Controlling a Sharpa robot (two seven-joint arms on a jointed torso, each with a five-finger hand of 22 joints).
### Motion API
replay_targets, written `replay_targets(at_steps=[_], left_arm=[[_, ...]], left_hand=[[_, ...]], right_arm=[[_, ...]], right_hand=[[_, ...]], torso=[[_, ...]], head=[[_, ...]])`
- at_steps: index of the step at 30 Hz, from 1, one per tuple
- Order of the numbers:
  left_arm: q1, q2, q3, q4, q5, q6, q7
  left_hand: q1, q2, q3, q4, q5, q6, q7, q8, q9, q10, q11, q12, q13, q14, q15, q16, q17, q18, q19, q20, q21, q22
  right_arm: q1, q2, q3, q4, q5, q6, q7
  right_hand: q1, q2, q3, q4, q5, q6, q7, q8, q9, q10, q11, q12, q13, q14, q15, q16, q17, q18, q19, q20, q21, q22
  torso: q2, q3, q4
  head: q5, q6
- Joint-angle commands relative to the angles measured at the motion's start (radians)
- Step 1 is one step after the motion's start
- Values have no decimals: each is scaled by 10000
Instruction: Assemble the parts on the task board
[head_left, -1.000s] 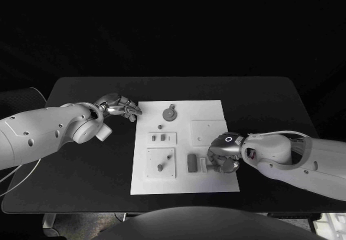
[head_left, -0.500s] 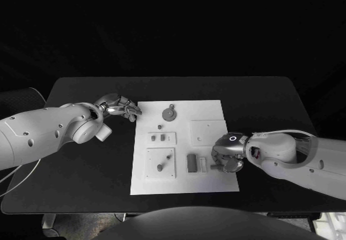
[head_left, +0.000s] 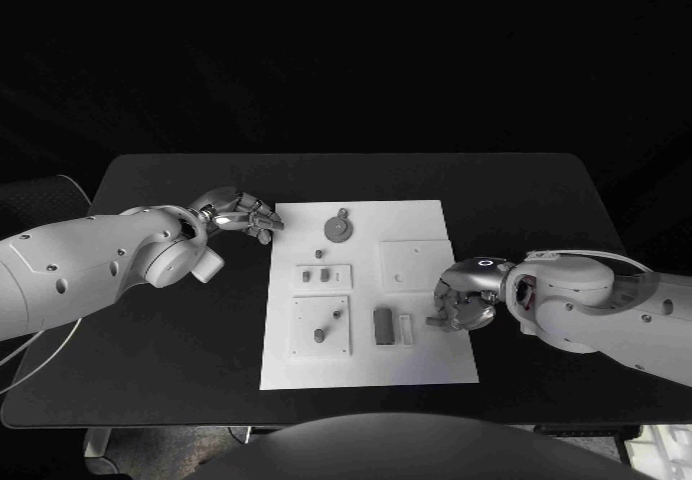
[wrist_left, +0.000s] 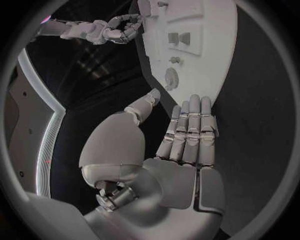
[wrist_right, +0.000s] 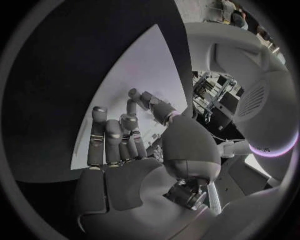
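Note:
The white task board (head_left: 433, 355) lies in the middle of the table. A round grey part (head_left: 339, 228) sits near its far edge, and two small parts (head_left: 320, 275) stand below it. A plate with pegs (head_left: 322, 325), a dark block (head_left: 384, 325) and a small pale piece (head_left: 408, 328) are nearer the front. My left hand (head_left: 238, 213) rests at the board's far left corner with straight fingers (wrist_left: 190, 135), holding nothing. At the board's right edge, beside the pale piece, my right hand (head_left: 462, 300) hovers with loosely bent fingers (wrist_right: 106, 142) and a small grey cylinder in them.
A square white plate (head_left: 415, 262) lies on the board just beyond my right hand. Black table (head_left: 548, 200) surrounds the board on all sides. In the left wrist view the board (wrist_left: 219, 60) and my right hand (wrist_left: 119, 30) lie ahead.
My right hand has drawn back to the right, off the dark block and pale piece, toward the board's edge. The left hand has not moved.

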Motion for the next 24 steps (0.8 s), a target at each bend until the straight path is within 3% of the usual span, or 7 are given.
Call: replay_targets(at_steps=[1, 11, 19, 24], left_arm=[[12, 5, 4, 26, -32, 91, 46], [12, 43, 5, 31, -37, 94, 45], [13, 43, 5, 27, -41, 97, 33], [13, 48, 5, 32, -43, 96, 34]], left_hand=[[26, -58, -12, -1, -27, -75, -22, 55, -13, 34, 29, -35, 15, 58, -20, -48, 12, 154, 11, -7, -64, 13], [26, -62, -14, -3, -27, -76, -21, 55, -14, 34, 30, -36, 16, 59, -20, -55, 19, 153, 11, -6, -66, 15], [26, -65, -15, -4, -27, -78, -21, 55, -14, 33, 30, -38, 16, 61, -20, -61, 26, 152, 11, -6, -68, 17], [26, -67, -16, -4, -27, -79, -20, 55, -15, 33, 31, -38, 16, 61, -19, -64, 30, 151, 11, -6, -70, 18]], right_arm=[[-2, -11, -6, 43, 1551, -348, -687], [-3, 312, -6, 112, 4111, -562, -1941], [-4, 548, -6, 72, 4864, -976, -2463], [-4, 683, -7, 50, 5066, -969, -2750]], right_hand=[[26, 111, 2, -43, 40, 44, -7, 22, 69, 55, -33, -36, -5, 55, 40, 29, -13, 137, 81, -21, 21, 134], [-1, 198, 31, -86, 43, -20, 18, -10, 50, 16, -14, -58, -5, 55, 28, 12, -23, 137, 93, -35, 7, 121], [-41, 201, 37, -76, 40, -76, 44, -37, 35, -28, 12, -78, -5, 31, 18, -19, -37, 136, 73, -28, -18, 110], [-74, 172, 29, -61, 37, -96, 55, -47, 29, -45, 23, -82, -2, 22, 12, -30, -42, 137, 67, -22, -26, 108]], torso=[[1, 4, 1], [5, 13, -13], [2, 8, 1], [4, 6, 0]], head=[[24, 2], [39, 2], [46, 2], [64, 2]])
